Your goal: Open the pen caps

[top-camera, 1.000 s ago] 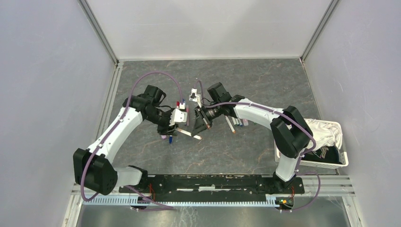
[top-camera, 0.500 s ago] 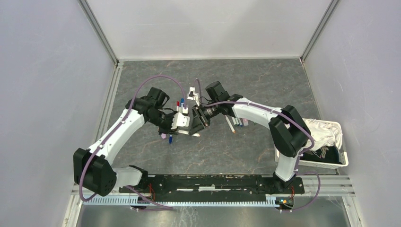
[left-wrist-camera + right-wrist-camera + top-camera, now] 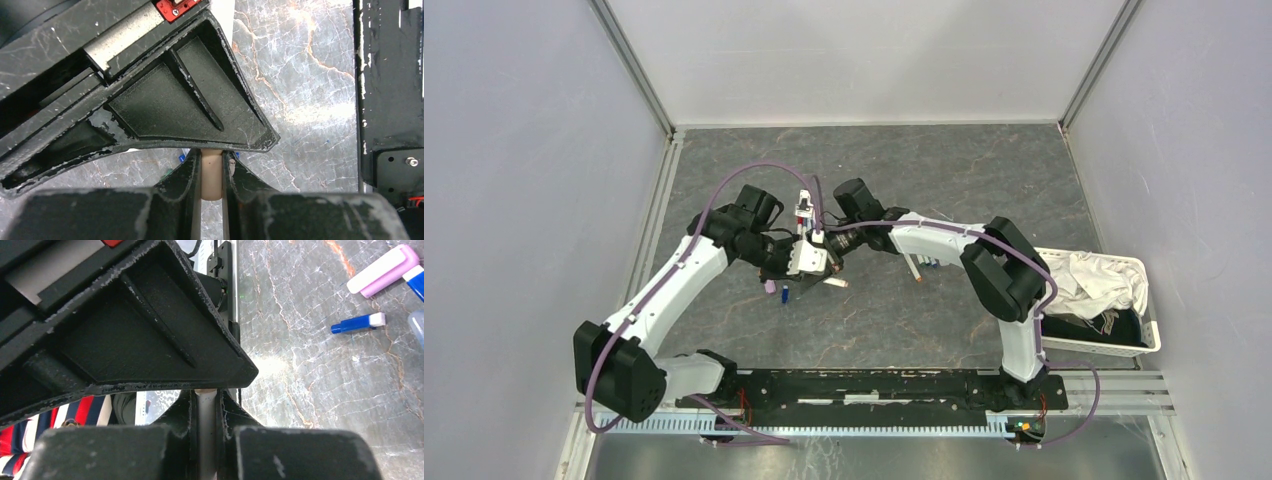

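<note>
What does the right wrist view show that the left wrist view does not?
Only right wrist: a thick pink marker and a small blue piece with a white end, lying on the table. Only left wrist: a black frame along the right edge. Both: the left gripper or right gripper shut on a pale pen, with a black finger crossing above.

Left arm (image 3: pixel 674 285) and right arm (image 3: pixel 924 238): white shells, chunky black joints, a lilac cable (image 3: pixel 764 165) looping along each. Up close, the left claw (image 3: pixel 211 162) is black ribbed plastic, edges chipped pale; above it a red tab (image 3: pixel 175 6) beside a silver bar (image 3: pixel 125 42). Right claw (image 3: pixel 204 397), same scuffed black wedge.
</note>
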